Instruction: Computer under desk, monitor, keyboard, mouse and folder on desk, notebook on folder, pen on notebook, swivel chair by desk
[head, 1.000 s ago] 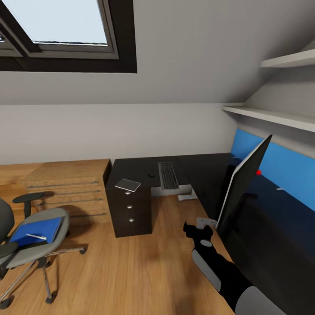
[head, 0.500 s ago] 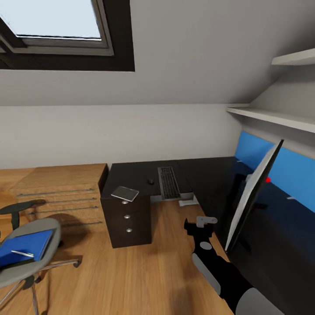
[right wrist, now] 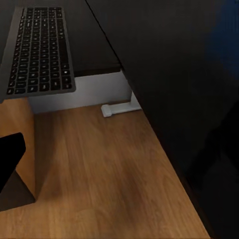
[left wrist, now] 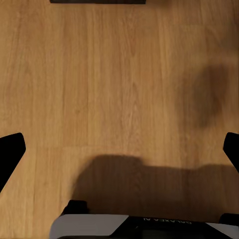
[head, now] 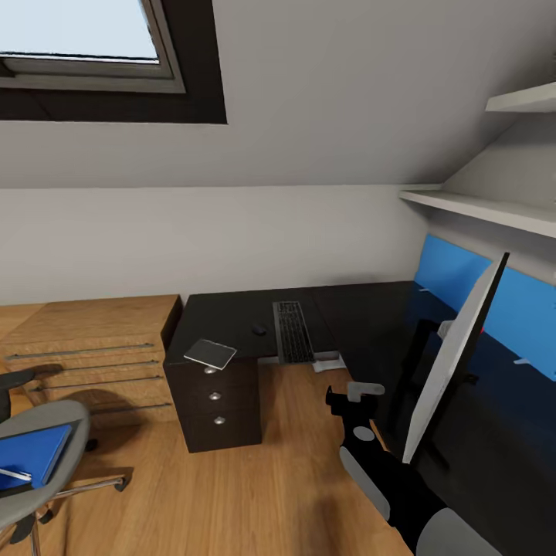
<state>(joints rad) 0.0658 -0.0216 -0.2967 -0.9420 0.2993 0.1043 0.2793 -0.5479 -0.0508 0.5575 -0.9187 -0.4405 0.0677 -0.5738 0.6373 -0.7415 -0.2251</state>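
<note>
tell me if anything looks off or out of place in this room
The monitor on the desk stands upright. The notebook sits askew, poking over the desk's front edge above the drawers. The folder and pen lie on the chair seat, not the desk.

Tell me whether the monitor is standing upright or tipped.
Upright. In the head view the monitor stands straight on the desk, its top edge only seeming to slant toward the blue wall panel.
</note>
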